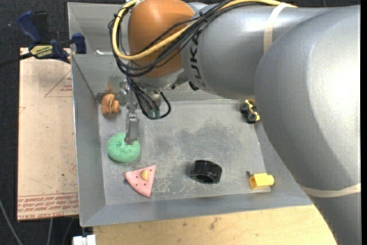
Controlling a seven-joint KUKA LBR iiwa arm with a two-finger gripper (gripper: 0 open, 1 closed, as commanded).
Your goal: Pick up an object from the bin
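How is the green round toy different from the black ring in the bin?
The green round toy is pale green, and the black ring is dark. The green round toy looks wider than the black ring. The gripper is right at the green round toy on the left, while the black ring lies apart near the front middle. Both are round and lie on the floor of the bin.

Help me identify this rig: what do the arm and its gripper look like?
The arm is thick, rounded and silver-grey, with dark lettering on one link. An orange dome cover caps the wrist, and yellow and black cables loop over it. The gripper is slim grey metal.
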